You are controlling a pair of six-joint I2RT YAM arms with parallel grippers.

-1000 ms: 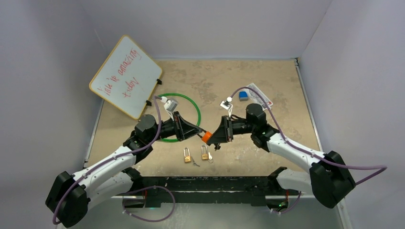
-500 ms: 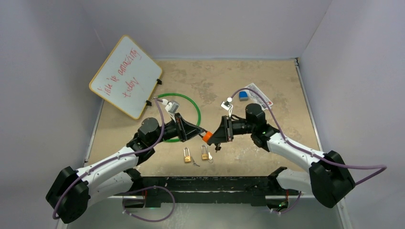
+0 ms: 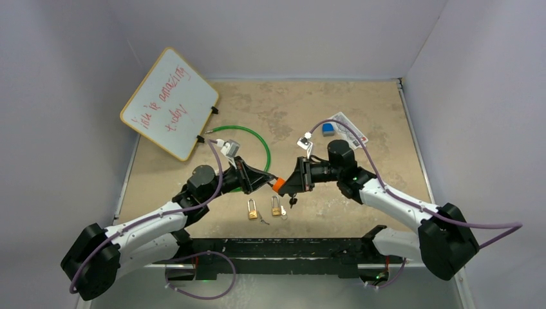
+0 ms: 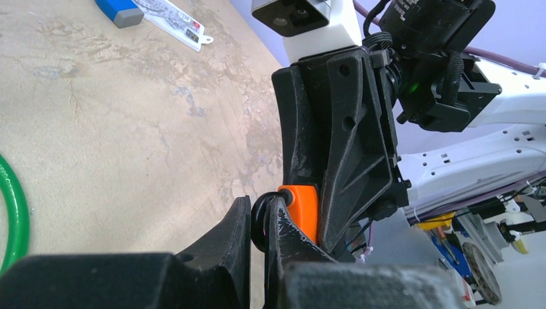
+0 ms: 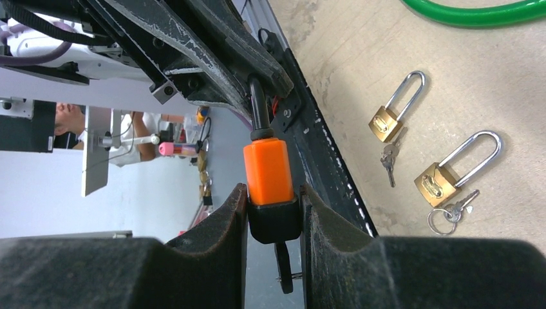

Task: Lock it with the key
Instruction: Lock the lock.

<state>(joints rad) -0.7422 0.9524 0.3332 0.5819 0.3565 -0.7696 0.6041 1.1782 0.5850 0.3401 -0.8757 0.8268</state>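
Note:
An orange padlock (image 3: 279, 185) hangs in the air between my two grippers, above the middle of the table. My right gripper (image 5: 273, 199) is shut on the lock's black lower end, with the orange body (image 5: 267, 170) sticking out past the fingertips. A dark key (image 5: 283, 264) hangs from the bottom of the lock between the right fingers. My left gripper (image 4: 260, 205) is shut on the lock's black shackle (image 4: 262, 225), right next to the orange body (image 4: 302, 209). In the top view the left gripper (image 3: 269, 179) and right gripper (image 3: 288, 187) meet tip to tip.
Two brass padlocks (image 3: 252, 210) (image 3: 276, 206) with small keys lie on the table near the front edge, below the grippers. A green cable loop (image 3: 259, 138) lies behind the left arm. A whiteboard (image 3: 169, 103) leans at the back left. A blue eraser (image 3: 328, 129) sits at the back right.
The left arm's forearm and wrist have shifted a little to the right and forward. Both grippers stay shut on the orange padlock, which has barely moved.

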